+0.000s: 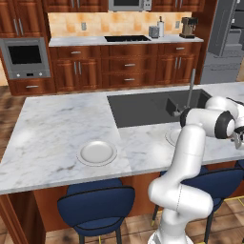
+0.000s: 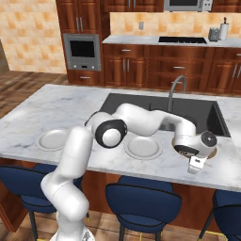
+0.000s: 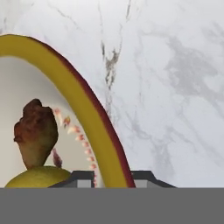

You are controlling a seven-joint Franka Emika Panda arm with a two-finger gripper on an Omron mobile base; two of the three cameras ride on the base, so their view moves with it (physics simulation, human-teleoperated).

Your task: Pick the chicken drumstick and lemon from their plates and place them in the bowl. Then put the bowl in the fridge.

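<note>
Inside the bowl (image 3: 94,127), at the lower left of the hand view, the chicken drumstick (image 3: 36,133) lies against the pale interior. The lemon (image 3: 37,178) sits directly below it in the frame, touching it. The bowl's yellow rim curves from the upper left down to the bottom centre, and the marble counter (image 3: 175,87) occupies the right side. In the right base view, the gripper (image 2: 190,151) hangs over the bowl (image 2: 212,153) at centre right, near the sink (image 2: 141,106). Two empty white plates rest on the counter: one (image 2: 142,147) at centre, one (image 2: 52,140) at the left. The jaws are apart.
</note>
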